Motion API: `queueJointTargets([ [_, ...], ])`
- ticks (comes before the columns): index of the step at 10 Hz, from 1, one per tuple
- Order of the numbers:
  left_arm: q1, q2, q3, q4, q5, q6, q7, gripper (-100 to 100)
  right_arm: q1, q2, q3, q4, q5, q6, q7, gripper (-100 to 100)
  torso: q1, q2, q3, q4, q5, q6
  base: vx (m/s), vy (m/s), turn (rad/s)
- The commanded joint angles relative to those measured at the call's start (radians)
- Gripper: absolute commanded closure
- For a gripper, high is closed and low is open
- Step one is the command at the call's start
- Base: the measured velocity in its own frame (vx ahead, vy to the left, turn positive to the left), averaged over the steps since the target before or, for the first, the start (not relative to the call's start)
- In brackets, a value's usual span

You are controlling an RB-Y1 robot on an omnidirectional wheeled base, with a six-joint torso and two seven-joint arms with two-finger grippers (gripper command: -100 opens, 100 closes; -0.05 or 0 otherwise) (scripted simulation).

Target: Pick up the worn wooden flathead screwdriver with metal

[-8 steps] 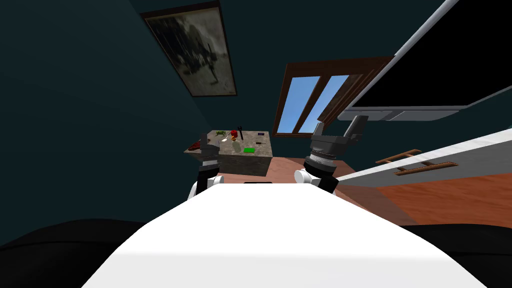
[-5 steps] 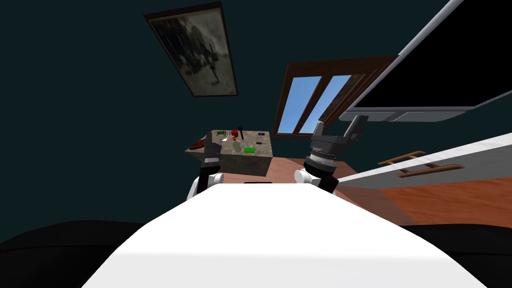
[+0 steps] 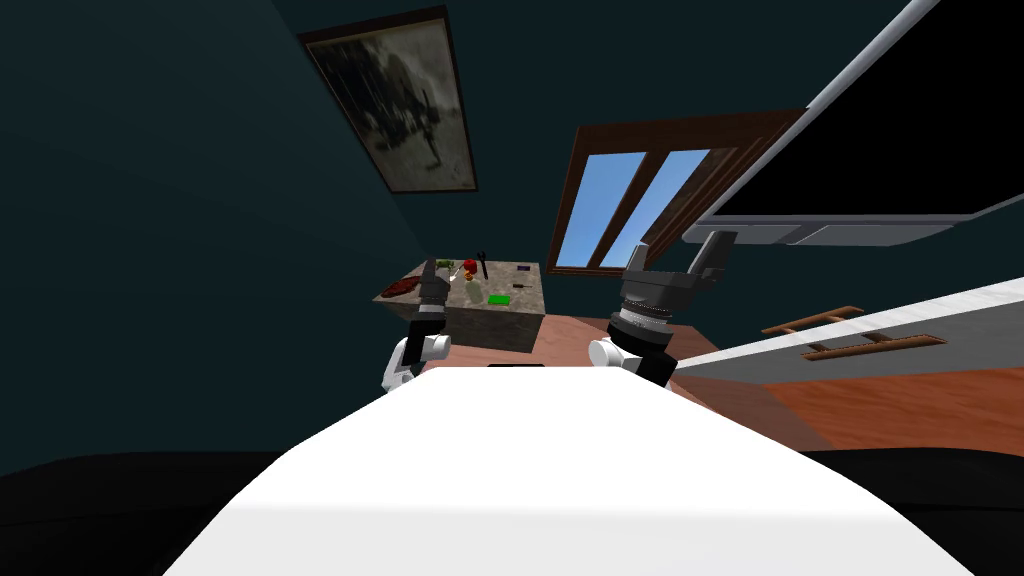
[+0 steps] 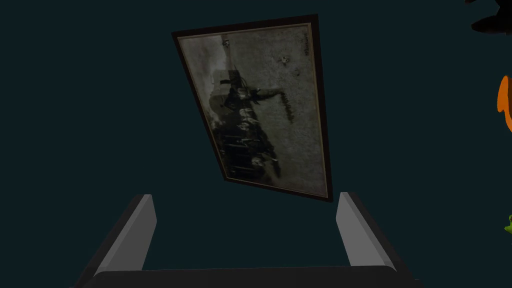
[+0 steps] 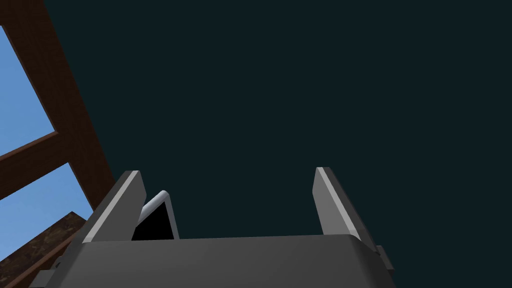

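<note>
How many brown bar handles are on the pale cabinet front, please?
2: the first handle sits nearer the window on the cabinet front, the second handle just beside it. Others may lie out of view.

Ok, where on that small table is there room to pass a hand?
Barest: the near right corner of the table, between the green block and the right edge, and a strip between the dark upright tool and the purple item. Crowded left and middle, around the red object and left gripper.
</note>
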Motion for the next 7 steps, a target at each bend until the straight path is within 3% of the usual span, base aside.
queueJointTargets([
  [1, -0.05, 0.011, -0.006, 0.044, -0.003, 0.041, -0.003, -100, 0.0, 0.0, 0.0, 0.0, 0.0, 0.0, 0.0, 0, 0.0, 0.0, 0.0, 0.0, 0.0, 0.0, 0.003, -0.026, 0.056],
  [4, -0.121, 0.018, -0.008, 0.074, -0.004, 0.073, -0.005, -100, 0.0, 0.0, 0.0, 0.0, 0.0, 0.0, 0.0, 0, -0.001, 0.0, 0.0, 0.0, 0.0, 0.0, 0.0, -0.024, 0.024],
  [7, -0.206, 0.028, -0.012, 0.143, -0.005, 0.144, -0.008, -100, 0.0, 0.0, 0.0, 0.0, 0.0, 0.0, 0.0, 0, 0.0, 0.0, 0.0, 0.0, 0.0, 0.0, 0.002, -0.021, 0.026],
])
